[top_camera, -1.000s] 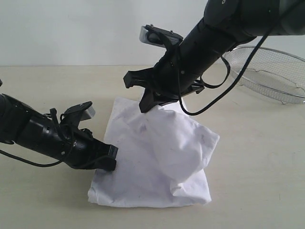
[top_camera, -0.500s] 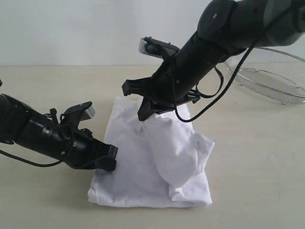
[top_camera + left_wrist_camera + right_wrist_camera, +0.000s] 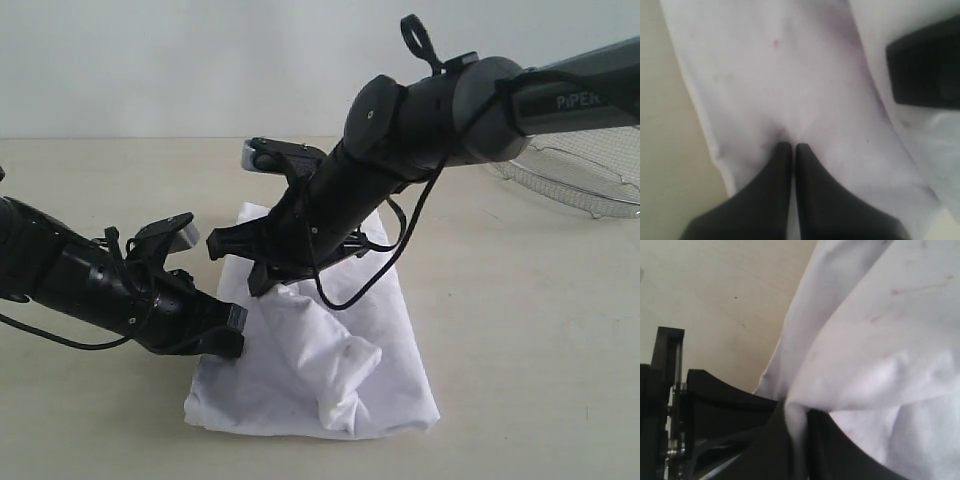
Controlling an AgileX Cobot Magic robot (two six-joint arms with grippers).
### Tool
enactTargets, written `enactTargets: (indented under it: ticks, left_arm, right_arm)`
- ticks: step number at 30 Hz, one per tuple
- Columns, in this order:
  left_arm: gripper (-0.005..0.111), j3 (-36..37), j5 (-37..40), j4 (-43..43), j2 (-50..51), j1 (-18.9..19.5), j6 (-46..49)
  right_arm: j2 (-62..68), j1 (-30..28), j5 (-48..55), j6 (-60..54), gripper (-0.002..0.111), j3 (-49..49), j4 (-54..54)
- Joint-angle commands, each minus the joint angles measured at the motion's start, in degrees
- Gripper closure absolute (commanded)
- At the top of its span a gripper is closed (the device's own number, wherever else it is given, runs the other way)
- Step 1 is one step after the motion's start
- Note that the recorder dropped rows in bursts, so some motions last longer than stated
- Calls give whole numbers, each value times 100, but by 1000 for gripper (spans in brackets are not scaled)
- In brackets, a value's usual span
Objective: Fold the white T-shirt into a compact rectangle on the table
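Pale beige surface (image 3: pixel 540 350) bore the white shirt (image 3: pixel 390 400), already a rough, lumpy block. At its left edge the left gripper (image 3: pixel 232 338) pressed down with clenched jaws. The right gripper (image 3: pixel 262 285) pinched a raised flap above its middle, so laying and squaring that fold seemingly remained.

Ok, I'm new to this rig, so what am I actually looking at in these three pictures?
Two black robot arms work over a pale table. The wide picture comes from a camera off the arms. The two close-ups come from a camera on each wrist, looking along that arm's fingers. On the table lies a white T-shirt, partly folded, with a wire-mesh basket at the far right. The left gripper is shut, its tips pressing on the shirt near its left edge. The right gripper is shut on a fold of the shirt and holds that fold raised above the rest.
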Motion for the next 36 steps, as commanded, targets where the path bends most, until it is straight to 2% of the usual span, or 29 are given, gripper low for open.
enactTargets:
  ticks: [1,4,7,12,17,20,25,29,34,36]
  left_arm:
    - [102,31,-47,81,104,-27,-42]
    - [102,31,-32,209,81,-13,-16]
    - [102,31,33,597,-60,12,-241]
    - [102,31,133,1203,-586,21,-837]
    - [102,31,133,1608,-1221,21,-1237]
    - [102,31,70,1837,-1581,21,-1450]
    - [102,31,-26,2418,-1889,49,-1988]
    - [102,31,-14,2500,-1959,49,-2121]
    - [102,31,206,2500,-1974,49,-2121]
    - [102,31,304,2447,-1974,49,-2121]
  right_arm:
    - [-37,45,-218,-65,109,-100,103]
    - [-37,45,-236,-80,108,-99,103]
    - [-37,45,-186,-109,104,-99,103]
    - [-37,45,-124,-152,81,-99,88]
    - [-37,45,-96,-127,51,-99,79]
    - [-37,45,33,-87,40,-99,92]
    - [-45,45,995,29,39,-433,-133]
    - [-94,45,1858,245,39,-943,-583]
    - [-351,45,2342,1184,40,-1460,-1991]
    - [-480,45,2498,1592,46,-1567,-2918]
